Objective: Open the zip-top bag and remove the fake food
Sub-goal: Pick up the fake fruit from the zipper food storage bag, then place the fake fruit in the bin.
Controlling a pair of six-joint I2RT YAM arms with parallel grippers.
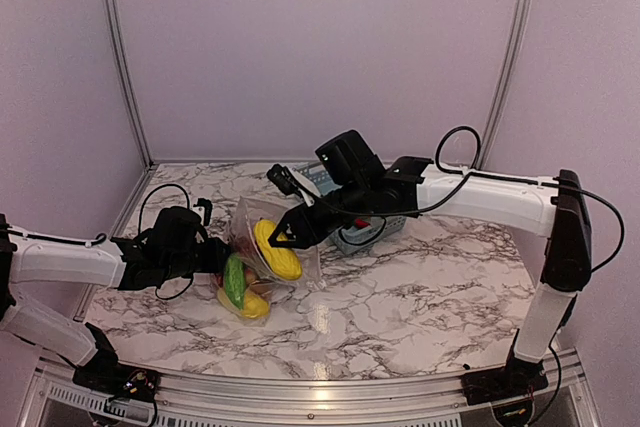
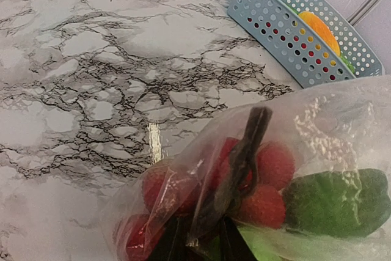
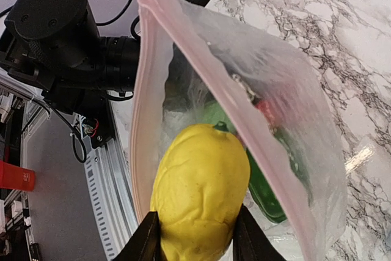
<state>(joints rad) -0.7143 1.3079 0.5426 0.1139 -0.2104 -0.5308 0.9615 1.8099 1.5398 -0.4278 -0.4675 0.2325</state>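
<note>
Clamping a long yellow fake food item at the zip-top bag (image 3: 287,108) mouth, right hand (image 3: 197,236); left hand (image 2: 201,236) seemingly pinching its film

Zip-top bag (image 1: 248,219) with fake food (image 1: 240,285) inside on the table (image 1: 420,292), basket (image 2: 282,36) behind it, rightward

No readable text (in any view)

Overhead view; wrist close-ups on bag (image 2: 333,123)
</note>
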